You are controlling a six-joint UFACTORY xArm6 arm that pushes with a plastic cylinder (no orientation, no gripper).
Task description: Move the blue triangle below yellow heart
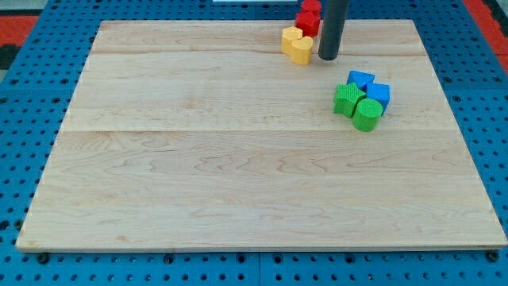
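The yellow heart (pixel 298 44) lies near the view's top edge of the wooden board, a little right of centre. My tip (pixel 329 57) rests on the board just right of the heart, close to it. The blue triangle (pixel 360 79) lies lower right of my tip, in a tight cluster with a blue cube (pixel 379 95), a green star (pixel 348 99) and a green cylinder (pixel 367 114). The triangle sits at the top of that cluster.
A red block (pixel 309 19) lies at the board's top edge, just above the yellow heart and left of the rod. The wooden board (pixel 238 175) lies on a blue pegboard surface (pixel 24 119).
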